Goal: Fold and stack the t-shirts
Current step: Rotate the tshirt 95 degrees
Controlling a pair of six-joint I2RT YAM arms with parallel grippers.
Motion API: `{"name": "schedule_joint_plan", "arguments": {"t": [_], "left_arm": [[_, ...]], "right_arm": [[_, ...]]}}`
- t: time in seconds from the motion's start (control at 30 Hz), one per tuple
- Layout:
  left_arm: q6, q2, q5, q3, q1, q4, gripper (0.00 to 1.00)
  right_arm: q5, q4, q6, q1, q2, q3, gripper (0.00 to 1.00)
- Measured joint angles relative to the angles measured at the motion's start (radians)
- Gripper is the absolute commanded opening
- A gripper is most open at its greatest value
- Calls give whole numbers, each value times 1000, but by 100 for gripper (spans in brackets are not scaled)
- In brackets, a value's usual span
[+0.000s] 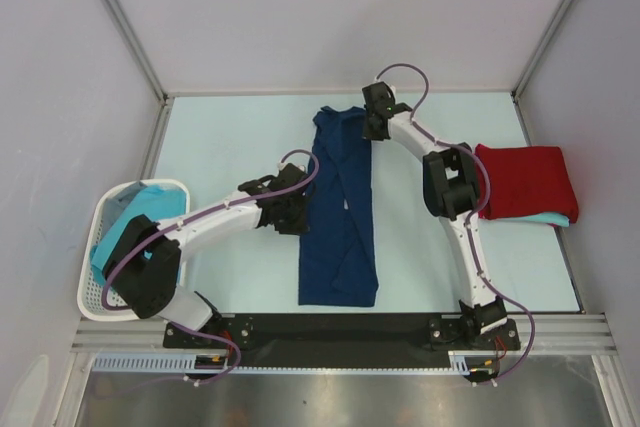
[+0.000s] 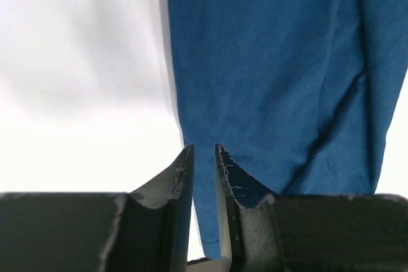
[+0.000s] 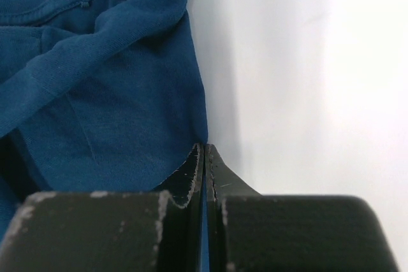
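Observation:
A navy t-shirt, folded into a long strip, lies down the middle of the table. My left gripper is at the strip's left edge, about halfway along. In the left wrist view its jaws stand only narrowly apart, with the edge of the navy cloth below them. My right gripper is at the strip's far right corner near the collar, and its jaws are shut on the cloth's edge. A folded red t-shirt rests on a turquoise one at the right.
A white perforated basket stands at the near left beside the left arm and holds turquoise cloth. Metal frame posts and grey walls close in the pale table on three sides. The arm bases sit on a black rail along the near edge.

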Motion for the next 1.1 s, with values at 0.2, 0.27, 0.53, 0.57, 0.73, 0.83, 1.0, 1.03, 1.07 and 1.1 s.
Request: {"name": "schedule_joint_plan", "arguments": {"t": [0.2,0.27,0.53,0.57,0.73,0.83,1.0,1.03,1.07,1.1], "left_arm": [[0,14,0,0,-2,0,23],[0,15,0,0,-5,0,23],[1,14,-3,9,-22,-3,25],[1,12,-6,14,-26,-3,25],[5,-43,-21,17,-46,3,26],[8,-90,-26,-7,-56,20,26],[9,-159,-29,-81,-80,34,27],[9,-167,-32,-91,-83,33,26],[8,-174,-37,-99,-85,32,26],[8,-180,-42,-105,-86,30,26]], "right_arm": [[-1,-9,3,-31,0,11,0],[-5,-9,3,-37,0,11,24],[51,-19,1,-16,-104,-81,73],[66,-34,0,-5,-148,-110,72],[130,-64,3,87,-435,-280,68],[153,-74,21,150,-609,-403,66],[175,-109,78,220,-815,-639,62],[188,-123,90,237,-839,-687,62],[206,-141,103,251,-858,-734,61],[221,-161,115,271,-874,-776,61]]}}
